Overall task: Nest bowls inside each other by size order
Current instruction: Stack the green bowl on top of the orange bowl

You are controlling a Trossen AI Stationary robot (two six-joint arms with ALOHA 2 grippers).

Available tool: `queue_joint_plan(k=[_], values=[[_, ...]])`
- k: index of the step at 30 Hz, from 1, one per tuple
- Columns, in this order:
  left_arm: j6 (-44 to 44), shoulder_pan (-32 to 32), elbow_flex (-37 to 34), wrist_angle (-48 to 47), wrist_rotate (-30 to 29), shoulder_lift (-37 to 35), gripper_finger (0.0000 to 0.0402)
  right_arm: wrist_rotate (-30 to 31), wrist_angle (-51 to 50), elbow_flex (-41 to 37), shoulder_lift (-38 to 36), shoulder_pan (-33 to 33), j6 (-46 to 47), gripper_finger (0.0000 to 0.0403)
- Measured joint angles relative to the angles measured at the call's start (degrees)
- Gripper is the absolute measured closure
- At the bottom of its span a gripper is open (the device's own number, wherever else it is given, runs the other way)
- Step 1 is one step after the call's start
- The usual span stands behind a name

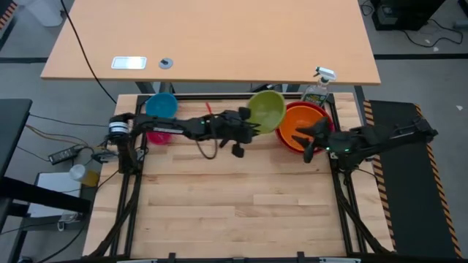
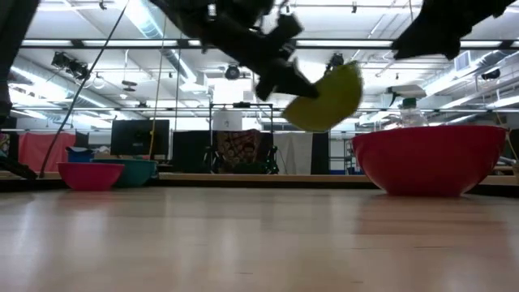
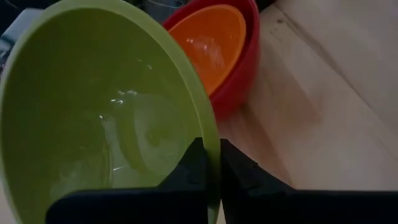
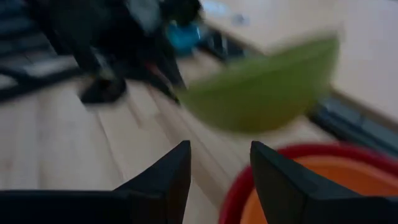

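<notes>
Toward twelve o'clock on the table, at its far edge, my left gripper (image 1: 247, 124) is pinched closed on the rim of the green bowl (image 1: 267, 109), carrying it tilted and clear of the wood, just beside the red bowl (image 1: 295, 143), which sits to its three o'clock with the orange bowl (image 1: 303, 123) already nested inside. My right gripper (image 1: 313, 136) hangs over that pair with its fingers (image 4: 168, 174) parted and nothing between them. Over at nine o'clock the blue bowl (image 1: 161, 105) and the pink bowl (image 1: 159, 135) wait side by side. What worries me is the hold: I have only a thin lip of smooth plastic, so the green bowl could swivel or slip as I swing it across. It could also clip the red rim on the way in and shove the stack toward the spray bottle (image 1: 318, 88) just behind it, near the table's edge. My right arm sits close to the drop path, so I judge a bump is possible unless it backs off. Room is tight at twelve o'clock; the wood toward six o'clock is open.
</notes>
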Motion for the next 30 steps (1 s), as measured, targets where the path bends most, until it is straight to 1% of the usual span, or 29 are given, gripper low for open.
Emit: queue_joint_plan(k=[2,6,8,14,17,22,25,30], values=[[0.5,0.0,4.2,0.7,1.4,3.4,0.0389,0.6,3.7,-1.1,-3.0,1.2,-3.0,0.0231],[0.9,0.0,12.0,3.3,7.0,9.5,0.0389,0.5,9.0,-1.8,-7.8,2.4,-8.4,0.0231],[0.8,0.0,16.2,3.4,8.7,12.8,0.0389,0.2,11.6,-1.8,-9.6,3.0,-11.1,0.0231],[1.1,-0.2,28.3,3.2,15.5,23.0,0.0389,-2.4,19.9,-1.8,-12.1,4.1,-18.8,0.0231],[1.7,-0.3,32.8,2.2,16.4,27.4,0.0389,-2.6,21.3,-1.8,-12.6,4.4,-20.9,0.0231],[2.2,-0.3,37.1,-1.6,16.3,32.0,0.0389,-2.9,20.8,-1.8,-12.4,4.5,-20.9,0.0231],[2.6,-0.2,37.3,-1.2,15.6,33.1,0.0387,-2.9,20.5,-1.8,-12.3,4.5,-20.8,0.0231],[2.6,-0.2,37.2,-1.6,14.3,33.3,0.0365,-2.9,20.5,-1.8,-12.1,4.5,-20.6,0.0231]])
